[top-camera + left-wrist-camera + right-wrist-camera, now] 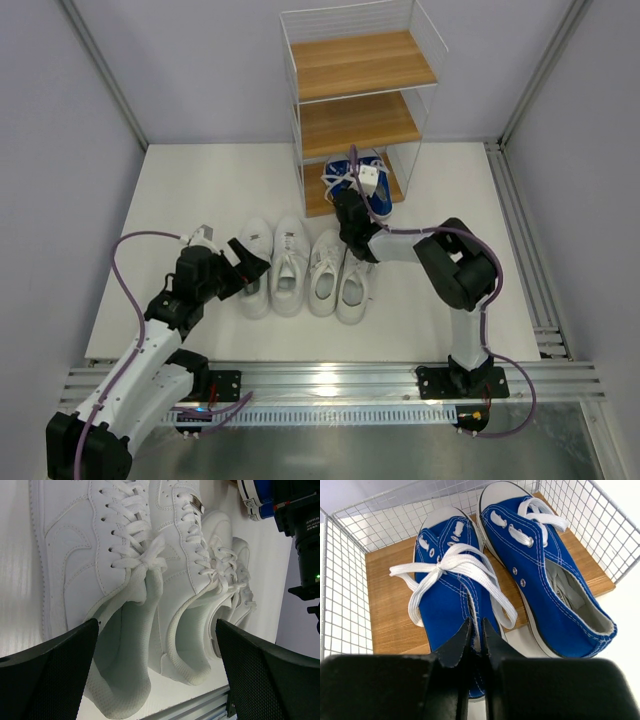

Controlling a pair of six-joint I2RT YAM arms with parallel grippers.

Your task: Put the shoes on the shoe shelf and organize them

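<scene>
left gripper (248, 262): fingers spread wide over the white shoes (305, 268) | white shoes: row of four on the table (200, 190), look light and soft, best pinched at heel rim | right gripper (476, 630): pinching a blue shoe (451, 597), on the shoe shelf (360, 65) bottom board (390, 615)

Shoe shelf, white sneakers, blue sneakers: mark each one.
shoe shelf (365, 62), top external view, bare top board.
white sneakers (290, 258), top external view, second shoe's laces.
blue sneakers (445, 605), right wrist view, left-hand shoe's canvas.
</scene>
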